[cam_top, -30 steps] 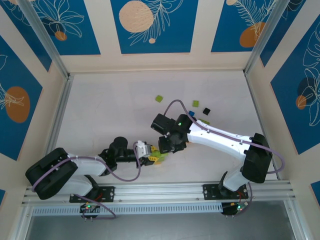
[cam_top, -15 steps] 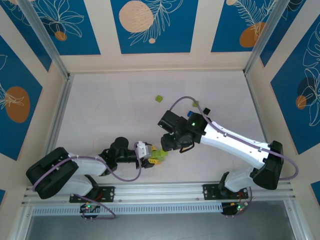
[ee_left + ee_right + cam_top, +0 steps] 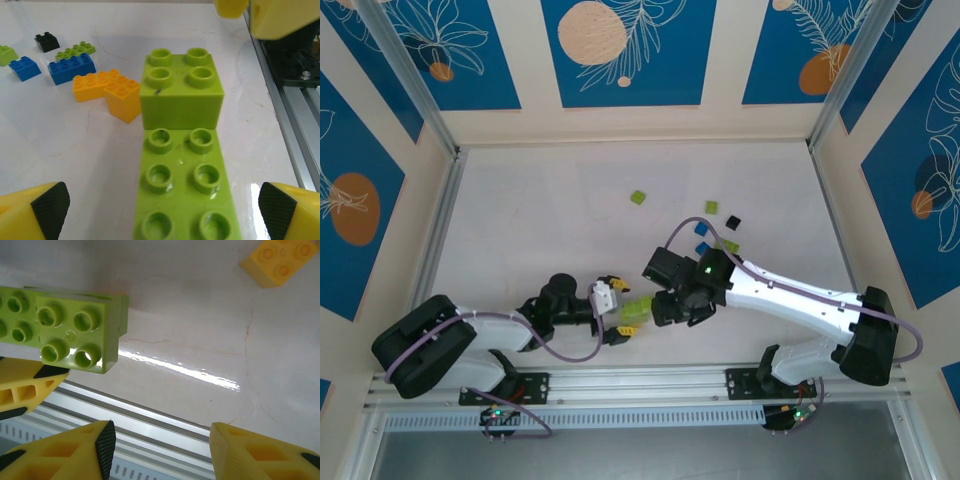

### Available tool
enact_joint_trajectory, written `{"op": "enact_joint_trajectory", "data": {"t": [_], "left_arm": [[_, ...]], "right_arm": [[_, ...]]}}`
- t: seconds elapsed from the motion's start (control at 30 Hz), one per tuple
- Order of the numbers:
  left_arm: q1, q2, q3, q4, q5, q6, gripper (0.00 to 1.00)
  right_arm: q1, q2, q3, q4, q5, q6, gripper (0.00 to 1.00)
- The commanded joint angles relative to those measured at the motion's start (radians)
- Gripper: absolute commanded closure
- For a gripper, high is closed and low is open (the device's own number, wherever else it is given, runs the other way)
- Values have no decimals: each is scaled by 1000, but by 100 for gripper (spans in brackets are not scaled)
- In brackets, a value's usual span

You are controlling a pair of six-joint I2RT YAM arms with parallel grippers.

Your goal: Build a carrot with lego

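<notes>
Green stack (image 3: pixel 181 165): lies on the counter (image 3: pixel 540 230) near its 6 o'clock edge, between the two claws.
Axis: in the top view the long side runs roughly 9 to 3 o'clock, studs up. The square brick (image 3: pixel 181 92) appears seated on the 3 o'clock end.
Left claw (image 3: pixel 615 309): spread wide and empty, with its pads (image 3: pixel 47 205) either side of the stack and clear of it.
Right claw (image 3: pixel 162 450): jaws apart, nothing between them, hanging just beyond the stack's 3 o'clock end.
Why so: studs-up and unheld, the stack probably awaits the right claw's grip.
Loose bricks: orange pair (image 3: pixel 102 87) just beside the stack; blue bricks (image 3: pixel 72 67) and black brick (image 3: pixel 46 41) farther off at 1 o'clock.
</notes>
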Motion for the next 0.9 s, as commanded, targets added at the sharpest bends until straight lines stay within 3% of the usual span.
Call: {"op": "enact_joint_trajectory", "data": {"t": [0.0, 0.17, 0.53, 0.87], "left_arm": [[34, -11, -4, 45, 27, -24, 1], [76, 28, 16, 66, 86, -40, 1], [81, 52, 40, 46, 180, -36, 1], [81, 86, 54, 51, 157, -17, 1]], "right_arm": [[5, 17, -16, 51, -25, 20, 46], [-19, 42, -34, 81, -28, -1, 46], [-100, 88, -34, 134, -41, -63, 47], [-143, 157, 0, 176, -39, -128, 49]]}}
